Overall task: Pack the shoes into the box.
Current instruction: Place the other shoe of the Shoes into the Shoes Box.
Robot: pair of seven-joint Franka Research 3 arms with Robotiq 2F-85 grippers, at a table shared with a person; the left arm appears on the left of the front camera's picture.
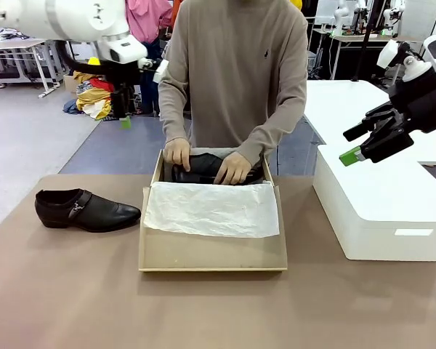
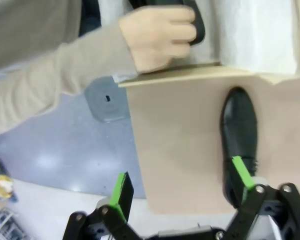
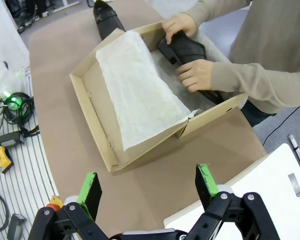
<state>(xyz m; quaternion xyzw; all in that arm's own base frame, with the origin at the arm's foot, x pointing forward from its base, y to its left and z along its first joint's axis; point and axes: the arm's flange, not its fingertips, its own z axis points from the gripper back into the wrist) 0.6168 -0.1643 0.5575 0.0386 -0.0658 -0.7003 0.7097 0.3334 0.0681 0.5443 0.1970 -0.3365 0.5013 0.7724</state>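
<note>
One glossy black leather dress shoe [image 1: 200, 166] lies at the far end of the shallow brown cardboard box [image 1: 211, 260], under both of the person's hands [image 1: 232, 169], behind the white tissue paper [image 1: 211, 209]. The second black buckled shoe [image 1: 87, 209] stands on the brown table [image 1: 58, 291] just left of the box. The left gripper [image 2: 182, 185] and the right gripper [image 3: 149, 184] hang raised, jaws spread wide, holding nothing.

The brown surface [image 1: 65, 291] carries the box [image 1: 203, 256] at its centre. One shoe [image 1: 87, 209] lies at the box's 9 o'clock and a white bin [image 1: 381, 218] at its 3 o'clock.
</note>
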